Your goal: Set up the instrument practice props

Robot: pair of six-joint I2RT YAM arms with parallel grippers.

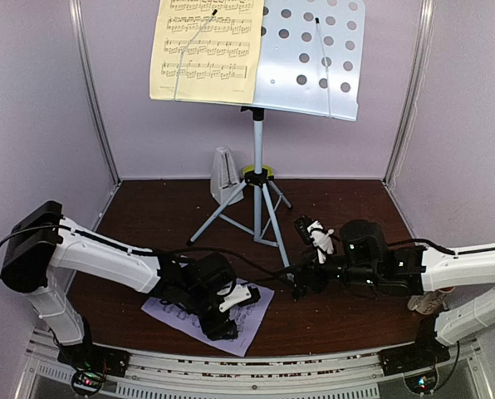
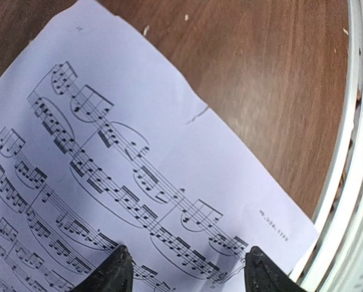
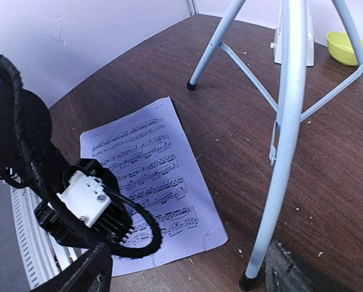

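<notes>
The white perforated music stand [image 1: 314, 58] rises on its grey tripod [image 1: 257, 166] at the back of the table. A yellow sheet [image 1: 204, 50] rests on the left half of its desk. Behind the tripod stands the white pyramid metronome [image 1: 223, 176]. The lilac sheet [image 1: 252, 320] [image 2: 139, 121] [image 3: 163, 158] lies flat near the front edge. My left gripper [image 1: 235, 314] [image 2: 187, 271] is open just over its near corner, with only flat paper under the tips. My right gripper [image 1: 301, 259] [image 3: 187, 277] is open, raised near the foot of the tripod's near leg [image 3: 248, 281].
A small yellow bowl [image 1: 258, 174] [image 3: 348, 46] sits behind the tripod pole beside the metronome. A metal rail [image 2: 352, 152] runs along the table's front edge just past the lilac sheet. Lilac walls with upright posts [image 1: 94, 91] close in the back and sides.
</notes>
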